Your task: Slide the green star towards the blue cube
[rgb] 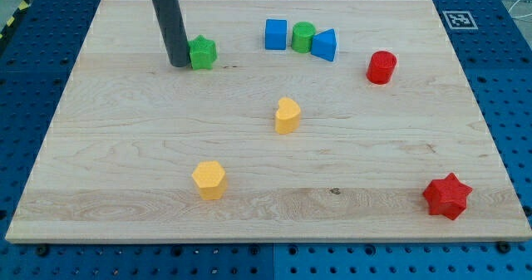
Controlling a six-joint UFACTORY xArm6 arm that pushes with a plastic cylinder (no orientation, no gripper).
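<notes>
The green star [203,52] lies on the wooden board near the view's top left of centre. My tip [179,63] stands right against the star's left side, touching or nearly touching it. The blue cube [276,34] sits to the star's right, toward the view's top, about a block and a half away from it.
A green cylinder [302,37] stands just right of the blue cube, with a blue triangular block [325,45] next to it. A red cylinder [381,67] stands further right. Two yellow blocks [287,115] [209,179] lie mid-board. A red star [447,196] is at bottom right.
</notes>
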